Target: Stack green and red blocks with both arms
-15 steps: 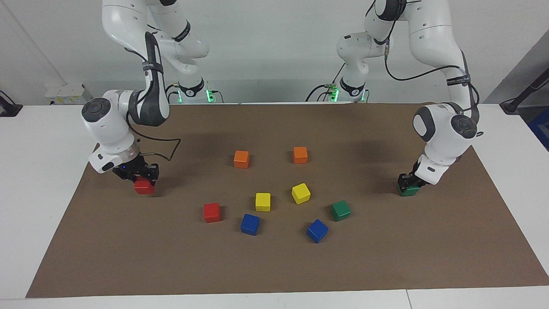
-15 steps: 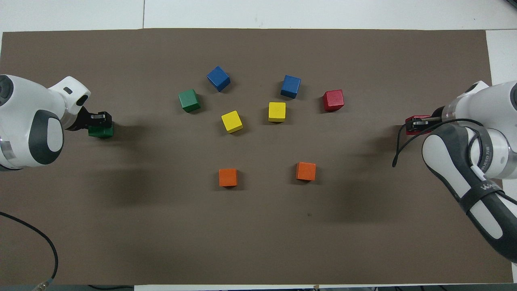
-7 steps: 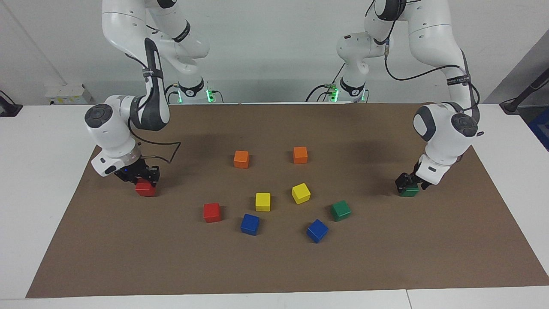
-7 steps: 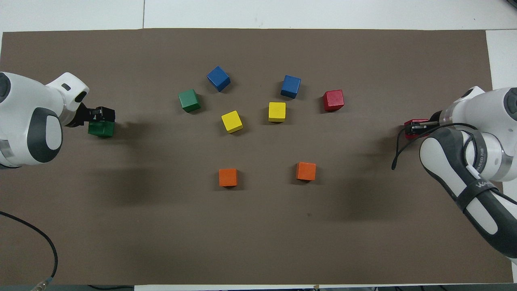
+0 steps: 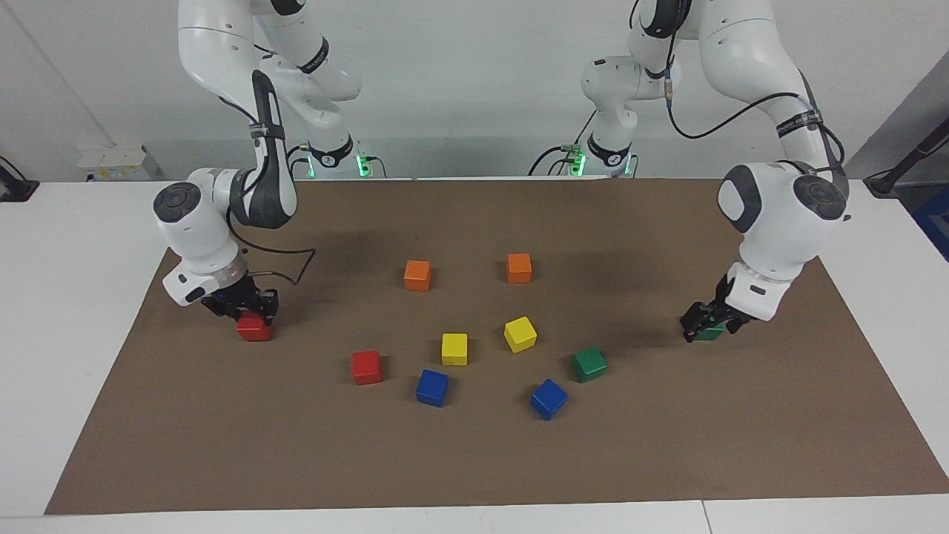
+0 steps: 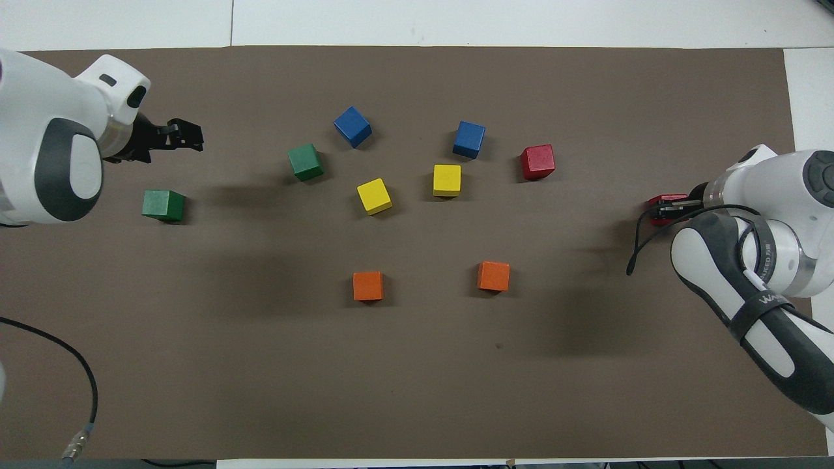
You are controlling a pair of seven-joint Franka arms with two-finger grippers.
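My left gripper is open and empty, raised well above and to one side of a green block that rests on the brown mat at the left arm's end. My right gripper is shut on a red block, held low at the mat at the right arm's end. A second green block and a second red block lie free in the middle cluster.
Two yellow blocks and two blue blocks lie among the middle cluster. Two orange blocks lie nearer to the robots. A black cable lies at the mat's corner near the left arm.
My left gripper let go of the green block and rose off it; the block stays on the mat. My right gripper shifted slightly with the red block in it.
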